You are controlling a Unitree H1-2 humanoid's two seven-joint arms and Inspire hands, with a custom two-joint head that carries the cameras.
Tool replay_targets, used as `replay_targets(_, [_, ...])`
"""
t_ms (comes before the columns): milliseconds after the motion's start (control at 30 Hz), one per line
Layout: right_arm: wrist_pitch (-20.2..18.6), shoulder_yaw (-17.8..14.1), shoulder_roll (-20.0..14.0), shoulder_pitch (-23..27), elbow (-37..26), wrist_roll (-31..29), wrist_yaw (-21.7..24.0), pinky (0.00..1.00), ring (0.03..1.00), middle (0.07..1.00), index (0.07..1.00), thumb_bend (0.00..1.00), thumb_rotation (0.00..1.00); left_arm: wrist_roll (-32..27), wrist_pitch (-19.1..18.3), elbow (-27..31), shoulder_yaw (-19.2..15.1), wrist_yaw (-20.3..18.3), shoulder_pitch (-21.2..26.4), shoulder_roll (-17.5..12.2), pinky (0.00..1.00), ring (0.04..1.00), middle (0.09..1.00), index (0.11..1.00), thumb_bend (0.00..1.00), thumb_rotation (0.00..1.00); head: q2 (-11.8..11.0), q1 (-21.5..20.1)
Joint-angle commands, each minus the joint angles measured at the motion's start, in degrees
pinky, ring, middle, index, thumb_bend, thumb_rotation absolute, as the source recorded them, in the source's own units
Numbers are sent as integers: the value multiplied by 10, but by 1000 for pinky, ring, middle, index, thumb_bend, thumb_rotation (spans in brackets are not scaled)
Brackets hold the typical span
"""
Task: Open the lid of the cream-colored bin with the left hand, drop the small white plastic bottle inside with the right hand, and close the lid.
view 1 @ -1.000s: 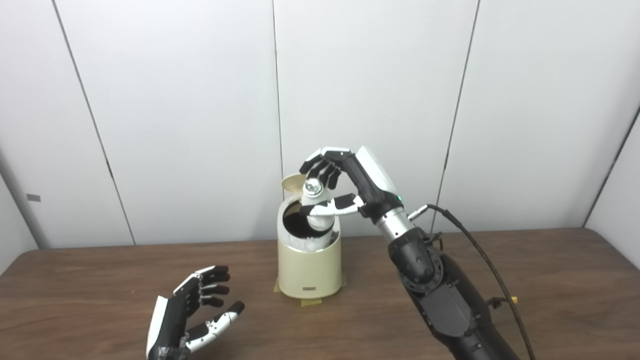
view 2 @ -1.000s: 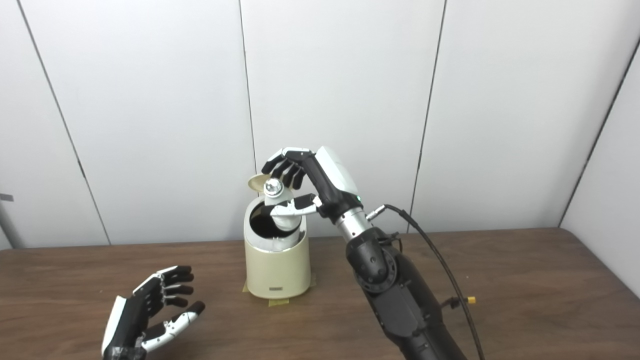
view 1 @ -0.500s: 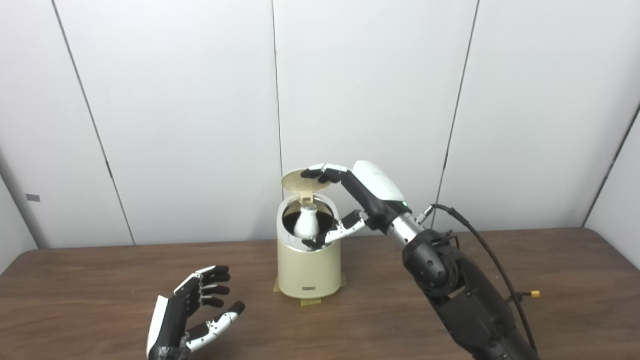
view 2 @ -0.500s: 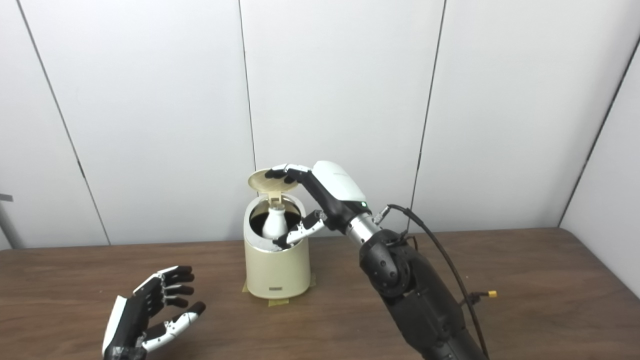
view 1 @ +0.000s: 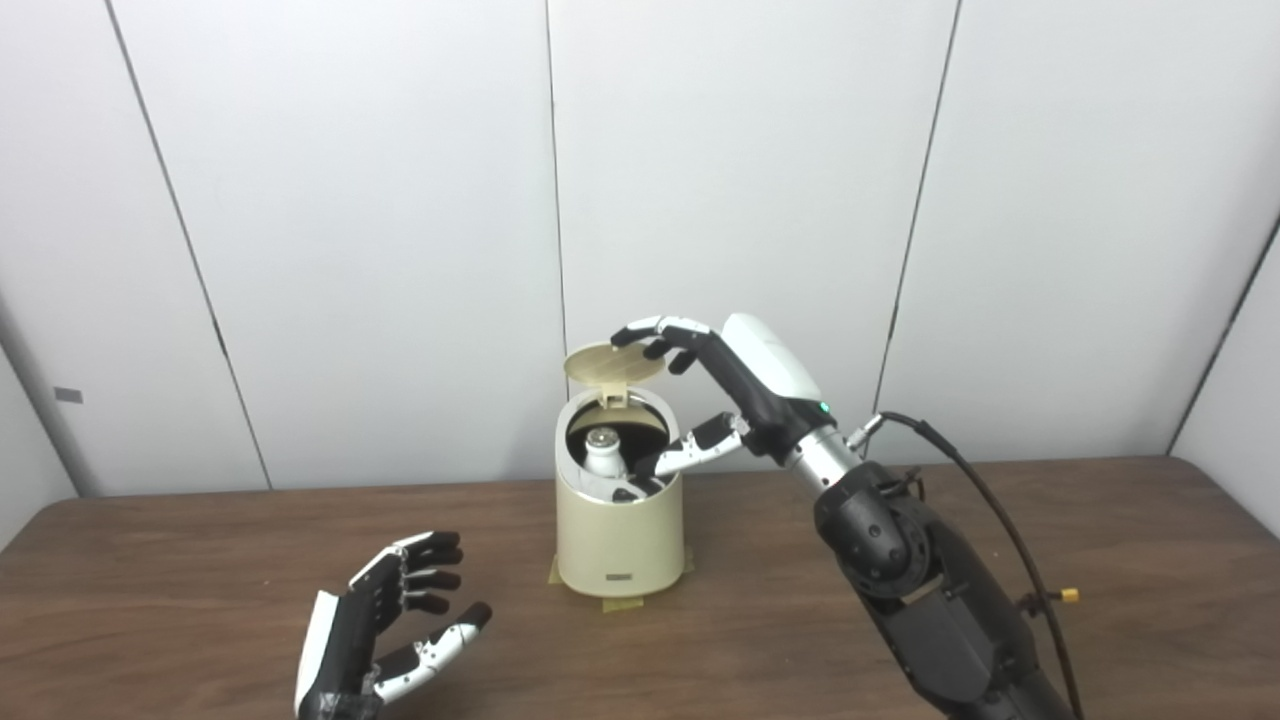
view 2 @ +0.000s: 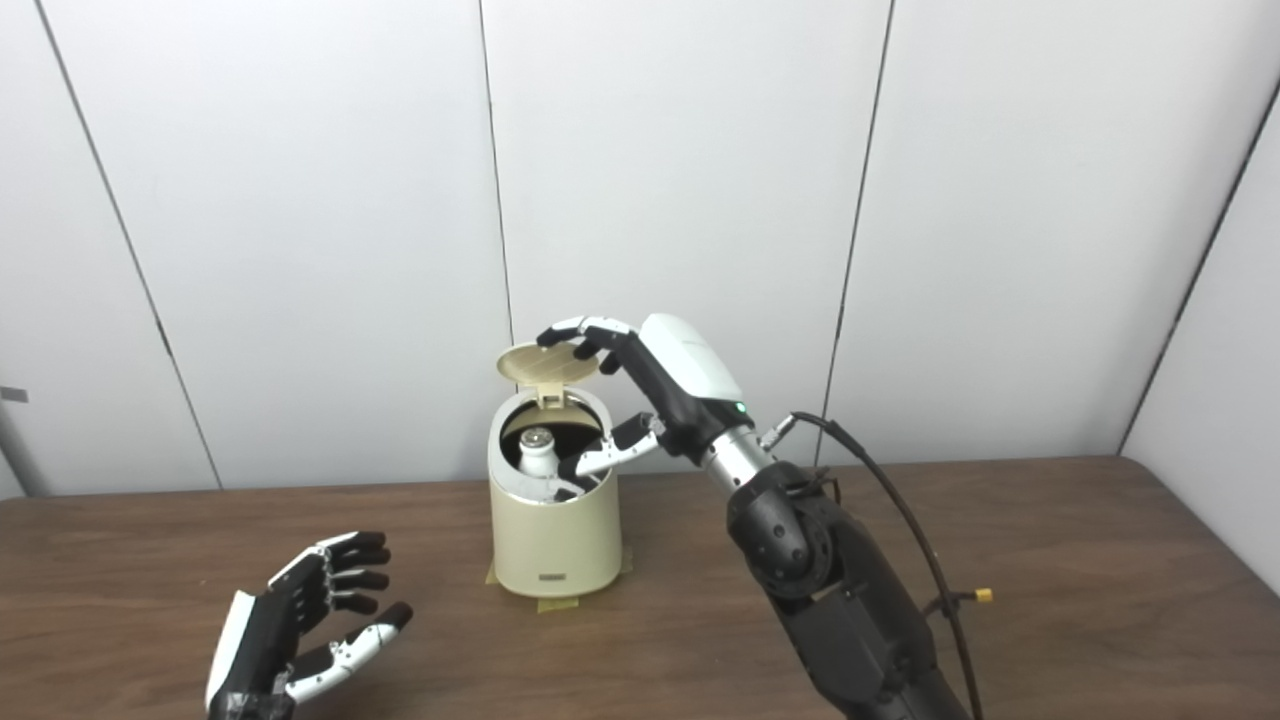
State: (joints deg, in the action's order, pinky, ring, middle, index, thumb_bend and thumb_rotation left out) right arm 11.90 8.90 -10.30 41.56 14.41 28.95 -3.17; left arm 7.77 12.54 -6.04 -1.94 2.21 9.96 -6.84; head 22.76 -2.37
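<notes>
The cream-colored bin (view 1: 618, 535) stands on the brown table, its round lid (view 1: 612, 362) raised on the back hinge. The small white plastic bottle (view 1: 602, 452) sits inside the dark opening, silver cap upward, free of any hand. My right hand (view 1: 715, 385) hovers over the bin's right rim, open, with its upper fingers (view 2: 575, 330) at the lid's top edge and its thumb (view 1: 690, 452) over the rim. My left hand (view 1: 385, 625) rests low at the front left, open, well apart from the bin.
Yellow tape (view 1: 620, 603) marks the bin's foot on the table (view 1: 1100, 540). A black cable (view 1: 985, 500) loops off my right forearm. White wall panels rise close behind the bin.
The bottle left my right hand and dropped into the bin, sinking lower. The right hand opened, drew back to the right, and its fingers came to the lid's edge. The left hand stayed still.
</notes>
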Motion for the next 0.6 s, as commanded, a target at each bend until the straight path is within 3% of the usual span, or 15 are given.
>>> replay_targets(0, [35,-30,14,18,-18,-25,-55,448,580,696,684,674,151,1,24,5,1,5,15,-1,568,651,714,740,639,82,0,-1])
replay_targets(67, [42,-53,26,5,-29,-35,-83,413,550,679,676,630,172,-1,25,5,1,5,15,0,564,646,713,740,638,77,-1,0])
replay_targets(200, [49,-96,45,-26,-41,-89,-107,356,491,625,669,607,88,-1,23,7,0,5,15,0,576,646,709,739,637,76,-1,0])
replay_targets(300, [14,-113,43,-63,-61,-131,-79,397,545,652,684,633,175,0,25,12,1,5,14,0,570,641,703,737,639,75,1,4])
replay_targets(400, [-16,-112,22,-103,-78,-184,-23,440,578,736,754,664,203,0,24,14,1,4,14,0,560,633,699,738,639,70,3,5])
replay_targets(467, [-47,-111,9,-128,-97,-218,15,459,584,799,851,698,240,-1,24,14,1,3,14,0,553,629,696,736,641,74,4,9])
replay_targets(567, [-63,-112,3,-158,-106,-243,36,560,646,843,891,772,266,-1,28,10,2,3,14,0,546,630,699,737,643,89,4,9])
